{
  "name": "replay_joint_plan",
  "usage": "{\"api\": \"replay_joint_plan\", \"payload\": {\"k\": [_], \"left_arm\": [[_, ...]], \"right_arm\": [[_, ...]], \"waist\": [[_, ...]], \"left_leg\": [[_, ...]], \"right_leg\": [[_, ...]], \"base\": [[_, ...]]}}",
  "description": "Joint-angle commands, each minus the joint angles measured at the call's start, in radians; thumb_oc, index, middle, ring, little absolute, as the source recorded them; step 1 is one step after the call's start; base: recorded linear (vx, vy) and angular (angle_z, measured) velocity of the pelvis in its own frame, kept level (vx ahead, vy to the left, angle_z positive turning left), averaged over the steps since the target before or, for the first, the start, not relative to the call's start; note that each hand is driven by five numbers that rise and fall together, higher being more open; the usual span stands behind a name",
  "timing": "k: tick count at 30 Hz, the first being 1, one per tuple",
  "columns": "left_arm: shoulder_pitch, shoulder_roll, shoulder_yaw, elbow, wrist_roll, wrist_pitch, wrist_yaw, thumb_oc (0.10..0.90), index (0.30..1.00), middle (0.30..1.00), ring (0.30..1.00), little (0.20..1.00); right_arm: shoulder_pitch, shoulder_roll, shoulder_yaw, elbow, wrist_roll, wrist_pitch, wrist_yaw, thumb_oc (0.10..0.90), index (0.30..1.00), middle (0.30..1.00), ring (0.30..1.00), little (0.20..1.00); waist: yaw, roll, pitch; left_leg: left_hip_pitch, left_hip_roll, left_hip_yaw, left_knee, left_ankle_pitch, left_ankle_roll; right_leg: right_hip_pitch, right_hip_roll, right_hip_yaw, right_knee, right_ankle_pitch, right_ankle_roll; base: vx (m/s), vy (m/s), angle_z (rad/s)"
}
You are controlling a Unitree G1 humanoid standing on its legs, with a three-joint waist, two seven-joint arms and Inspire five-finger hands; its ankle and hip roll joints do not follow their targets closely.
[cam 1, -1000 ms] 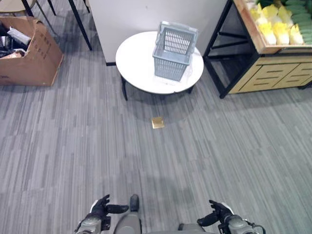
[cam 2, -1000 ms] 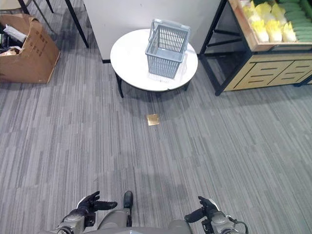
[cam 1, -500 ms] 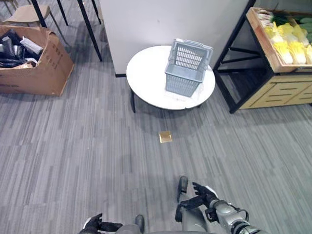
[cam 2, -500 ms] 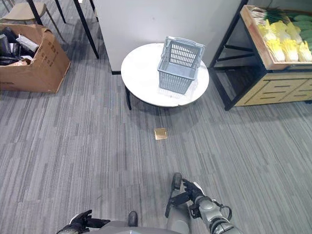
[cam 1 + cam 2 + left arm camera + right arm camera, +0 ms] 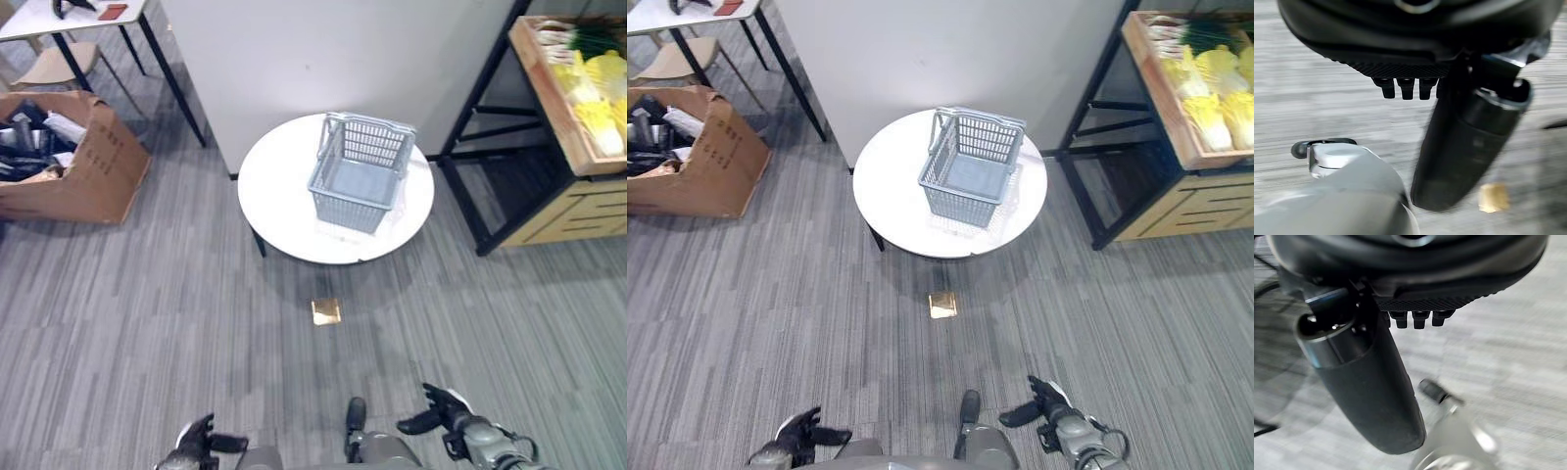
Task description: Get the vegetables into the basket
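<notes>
A grey plastic basket [image 5: 361, 172] with its handle up stands empty on a round white table [image 5: 284, 201] ahead of me. Yellow and green vegetables [image 5: 600, 96] lie in a wooden crate on a shelf at the far right, also seen as vegetables [image 5: 1215, 90] in the right eye view. My left hand [image 5: 200, 443] hangs low at the lower left, open and holding nothing, far from the table. My right hand [image 5: 447, 419] hangs at the lower right, open and empty, thumb pointing inward. Each wrist view shows its own thumb over the carpet: left hand [image 5: 1469, 147], right hand [image 5: 1361, 382].
A black-framed shelf with wooden drawers [image 5: 578, 211] stands right of the table. A cardboard box [image 5: 73, 157] of dark items sits at the left, with a chair and desk behind it. A small tan square [image 5: 325, 311] lies on the grey carpet before the table. A white wall panel [image 5: 333, 59] rises behind.
The camera has moved, so table and basket show nearer the middle. My right hand has swung a little outward at the lower right. The left hand stays low.
</notes>
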Motion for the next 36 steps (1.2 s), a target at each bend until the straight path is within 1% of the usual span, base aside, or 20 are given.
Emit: {"api": "replay_joint_plan", "payload": {"k": [1, 2, 4, 8, 10, 11, 12, 16, 19, 20, 22, 23, 25, 26, 27, 29, 30, 32, 34, 36], "left_arm": [[0.017, -0.008, -0.032, 0.015, -0.004, -0.002, 0.01, 0.9, 1.0, 1.0, 1.0, 1.0], [0.02, -0.009, -0.033, 0.017, -0.004, -0.004, 0.017, 0.9, 1.0, 1.0, 1.0, 1.0], [0.021, -0.011, -0.036, 0.019, -0.004, -0.01, 0.022, 0.9, 1.0, 1.0, 1.0, 1.0], [0.029, -0.004, -0.029, 0.03, -0.002, -0.01, 0.019, 0.9, 1.0, 1.0, 1.0, 1.0], [0.041, 0.0, -0.024, 0.046, 0.018, -0.002, 0.009, 0.9, 1.0, 1.0, 1.0, 1.0], [0.041, 0.001, -0.024, 0.046, 0.018, -0.002, 0.009, 0.9, 1.0, 1.0, 1.0, 1.0], [0.043, 0.007, -0.031, 0.057, 0.043, 0.002, 0.003, 0.9, 1.0, 1.0, 1.0, 1.0], [0.051, 0.028, -0.033, 0.059, 0.07, 0.005, -0.009, 0.9, 1.0, 1.0, 1.0, 1.0], [0.052, 0.04, -0.022, 0.064, 0.077, 0.01, -0.004, 0.9, 1.0, 1.0, 1.0, 1.0], [0.052, 0.041, -0.022, 0.064, 0.077, 0.01, -0.004, 0.9, 1.0, 1.0, 1.0, 1.0], [0.053, 0.052, -0.014, 0.064, 0.076, 0.012, -0.003, 0.9, 1.0, 1.0, 1.0, 1.0], [0.054, 0.056, -0.018, 0.062, 0.082, 0.011, -0.004, 0.9, 1.0, 1.0, 1.0, 1.0], [0.052, 0.059, -0.016, 0.064, 0.079, 0.011, -0.006, 0.9, 1.0, 1.0, 1.0, 1.0], [0.052, 0.059, -0.016, 0.064, 0.079, 0.011, -0.006, 0.9, 1.0, 1.0, 1.0, 1.0], [0.046, 0.064, -0.011, 0.067, 0.071, 0.011, -0.005, 0.9, 1.0, 1.0, 1.0, 1.0], [0.042, 0.064, -0.009, 0.07, 0.068, 0.012, -0.005, 0.9, 1.0, 1.0, 1.0, 1.0], [0.036, 0.062, -0.004, 0.078, 0.06, 0.01, -0.002, 0.9, 1.0, 1.0, 1.0, 1.0], [0.041, 0.059, 0.003, 0.082, 0.051, 0.009, -0.001, 0.9, 1.0, 1.0, 1.0, 1.0], [0.055, 0.043, 0.011, 0.092, 0.046, 0.01, -0.003, 0.9, 1.0, 1.0, 1.0, 1.0], [0.055, 0.043, 0.011, 0.092, 0.046, 0.01, -0.003, 0.9, 1.0, 1.0, 1.0, 1.0]], "right_arm": [[0.001, -0.02, -0.014, -0.013, 0.017, -0.029, -0.011, 0.9, 1.0, 1.0, 1.0, 1.0], [0.006, -0.02, -0.009, -0.006, 0.003, -0.028, -0.016, 0.9, 1.0, 1.0, 1.0, 1.0], [0.011, -0.019, -0.008, -0.003, -0.004, -0.031, -0.02, 0.9, 1.0, 1.0, 1.0, 1.0], [0.022, -0.013, -0.022, -0.006, 0.004, -0.033, -0.018, 0.9, 1.0, 1.0, 1.0, 1.0], [0.038, -0.001, -0.038, 0.004, -0.003, -0.027, -0.01, 0.9, 1.0, 1.0, 1.0, 1.0], [0.038, -0.001, -0.038, 0.004, -0.003, -0.027, -0.01, 0.9, 1.0, 1.0, 1.0, 1.0], [0.042, 0.01, -0.045, 0.003, -0.005, -0.025, -0.006, 0.9, 1.0, 1.0, 1.0, 1.0], [0.031, 0.024, -0.037, -0.013, -0.007, -0.022, 0.006, 0.9, 1.0, 1.0, 1.0, 1.0], [0.014, 0.039, -0.029, -0.028, 0.001, -0.023, 0.006, 0.9, 1.0, 1.0, 1.0, 1.0], [0.014, 0.04, -0.029, -0.028, 0.001, -0.023, 0.006, 0.9, 1.0, 1.0, 1.0, 1.0], [0.004, 0.049, -0.025, -0.043, 0.014, -0.028, 0.006, 0.9, 1.0, 1.0, 1.0, 1.0], [-0.003, 0.055, -0.013, -0.069, 0.018, -0.034, 0.006, 0.9, 1.0, 1.0, 1.0, 1.0], [-0.007, 0.061, -0.004, -0.081, 0.022, -0.036, 0.006, 0.9, 1.0, 1.0, 1.0, 1.0], [-0.007, 0.061, -0.004, -0.081, 0.022, -0.036, 0.006, 0.9, 1.0, 1.0, 1.0, 1.0], [-0.016, 0.065, 0.0, -0.088, 0.032, -0.036, 0.01, 0.9, 1.0, 1.0, 1.0, 1.0], [-0.019, 0.067, 0.001, -0.086, 0.033, -0.036, 0.011, 0.9, 1.0, 1.0, 1.0, 1.0], [-0.023, 0.068, -0.002, -0.082, 0.038, -0.036, 0.01, 0.9, 1.0, 1.0, 1.0, 1.0], [-0.021, 0.068, -0.001, -0.081, 0.038, -0.036, 0.011, 0.9, 1.0, 1.0, 1.0, 1.0], [-0.016, 0.065, -0.004, -0.065, 0.038, -0.033, 0.01, 0.9, 1.0, 1.0, 1.0, 1.0], [-0.015, 0.064, -0.004, -0.065, 0.038, -0.033, 0.01, 0.9, 1.0, 1.0, 1.0, 1.0]], "waist": [[0.006, 0.015, 0.027], [0.019, 0.028, 0.022], [0.033, 0.042, 0.019], [0.039, 0.05, 0.01], [0.035, 0.044, -0.015], [0.035, 0.044, -0.014], [0.023, 0.026, -0.027], [0.022, -0.003, -0.026], [0.032, -0.01, -0.021], [0.033, -0.01, -0.021], [0.038, -0.002, -0.016], [0.036, 0.002, -0.011], [0.035, 0.0, -0.012], [0.034, 0.001, -0.011], [0.029, -0.003, -0.007], [0.025, -0.006, -0.003], [0.018, -0.017, 0.001], [0.019, -0.021, 0.003], [0.03, -0.028, -0.012], [0.03, -0.028, -0.012]], "left_leg": [[-0.034, 0.006, 0.04, -0.238, 0.074, 0.063], [-0.07, 0.032, 0.032, -0.338, 0.126, 0.057], [-0.103, 0.059, 0.008, -0.41, 0.2, 0.044], [-0.096, 0.082, 0.006, -0.461, 0.238, 0.03], [-0.068, 0.074, 0.035, -0.439, 0.203, 0.047], [-0.067, 0.074, 0.035, -0.438, 0.202, 0.047], [-0.064, 0.046, 0.059, -0.403, 0.164, 0.067], [-0.072, -0.006, 0.1, -0.302, 0.08, 0.101], [-0.056, -0.021, 0.117, -0.28, 0.043, 0.127], [-0.055, -0.021, 0.118, -0.28, 0.043, 0.127], [-0.024, -0.029, 0.124, -0.298, 0.036, 0.145], [0.015, -0.038, 0.13, -0.324, 0.032, 0.155], [0.041, -0.038, 0.141, -0.353, 0.033, 0.154], [0.044, -0.037, 0.14, -0.355, 0.033, 0.154], [0.054, -0.026, 0.14, -0.372, 0.033, 0.142], [0.058, -0.02, 0.134, -0.37, 0.029, 0.136], [0.067, -0.016, 0.115, -0.365, 0.018, 0.121], [0.072, -0.013, 0.106, -0.357, 0.012, 0.114], [0.085, 0.003, 0.097, -0.363, 0.016, 0.089], [0.086, 0.003, 0.096, -0.363, 0.016, 0.088]], "right_leg": [[-0.04, -0.062, 0.046, 0.083, -0.037, 0.156], [-0.015, -0.053, 0.065, 0.078, -0.056, 0.16], [0.016, -0.044, 0.086, 0.069, -0.072, 0.163], [0.058, -0.046, 0.124, 0.075, -0.096, 0.17], [0.079, -0.08, 0.147, 0.098, -0.106, 0.188], [0.08, -0.08, 0.148, 0.098, -0.106, 0.189], [0.078, -0.114, 0.169, 0.115, -0.072, 0.208], [0.051, -0.17, 0.208, 0.148, 0.009, 0.234], [0.026, -0.185, 0.213, 0.203, 0.062, 0.238], [0.026, -0.185, 0.214, 0.204, 0.062, 0.239], [-0.007, -0.179, 0.203, 0.289, 0.074, 0.229], [-0.036, -0.176, 0.174, 0.327, 0.083, 0.224], [-0.053, -0.186, 0.129, 0.279, 0.077, 0.224], [-0.05, -0.186, 0.127, 0.278, 0.077, 0.223], [-0.072, -0.195, 0.101, 0.19, 0.077, 0.237], [-0.075, -0.196, 0.102, 0.151, 0.083, 0.242], [-0.099, -0.199, 0.127, 0.084, 0.104, 0.254], [-0.102, -0.203, 0.133, 0.077, 0.119, 0.261], [-0.06, -0.187, 0.102, 0.03, 0.1, 0.257], [-0.059, -0.186, 0.102, 0.03, 0.1, 0.256]], "base": [[0.28, 0.118, -0.12], [0.36, 0.165, -0.2], [0.34, 0.205, -0.21], [0.25, 0.201, -0.38], [0.31, 0.368, -0.58], [0.22, 0.337, -0.36], [0.18, 0.309, -0.17], [0.13, 0.308, -0.12], [0.08, 0.196, -0.18], [0.07, 0.172, -0.34], [0.1, 0.208, -0.3], [0.13, 0.207, -0.11], [0.11, 0.085, -0.07], [0.1, -0.074, -0.13], [0.09, -0.118, -0.08], [0.11, -0.137, -0.01], [0.1, -0.112, 0.1], [0.12, -0.15, 0.15], [0.14, -0.227, 0.35], [0.11, -0.18, 0.42]]}}
